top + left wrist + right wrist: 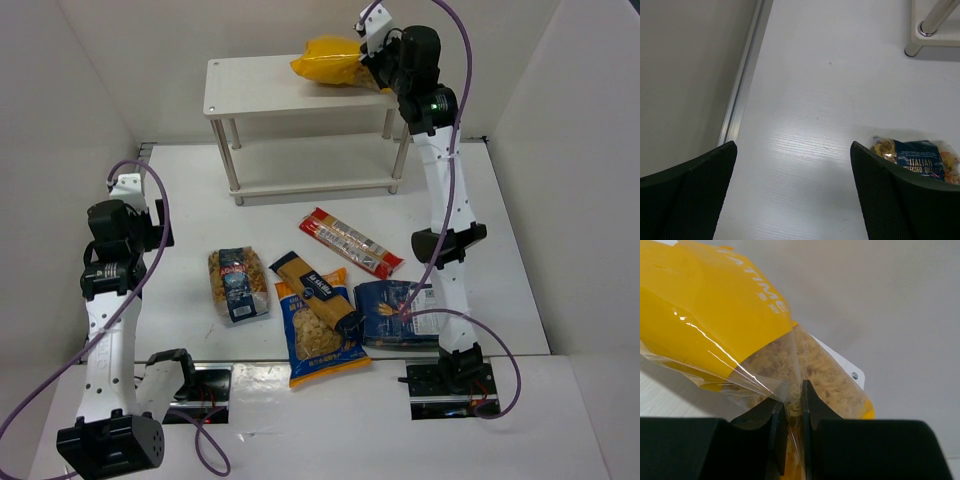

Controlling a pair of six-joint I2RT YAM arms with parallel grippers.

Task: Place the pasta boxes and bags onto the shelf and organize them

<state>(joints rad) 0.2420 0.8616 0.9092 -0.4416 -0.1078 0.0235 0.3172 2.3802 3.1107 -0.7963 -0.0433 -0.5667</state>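
Top view, progress: the yellow-topped clear bag (330, 60) is over the top board of the shelf (250, 88), toward its 3 o'clock end, with the right claw (368, 66) pinching it. I cannot tell whether it rests fully on the board.
Top view, left to do: five packs lie on the worktop (200, 200) at 6 o'clock of the shelf: the dark-blue-labelled clear bag (238, 283), red spaghetti packet (350, 242), dark blue box (398, 312), long yellow-blue pack (315, 283) and yellow-blue bag (318, 340) under it. By my reckoning the task is barely begun.
Top view, room: the top board is bare toward 9 o'clock and the lower board (310, 185) is bare. White walls stand close at 9, 12 and 3 o'clock.
Left wrist view: the left claw (792, 190) is spread wide and holds nothing. The blue-labelled bag shows at 4 o'clock, a shelf leg (935, 20) at 1 o'clock.
Right wrist view: the fingers are pressed on the bag's clear film. The board's far corner shows just behind it.
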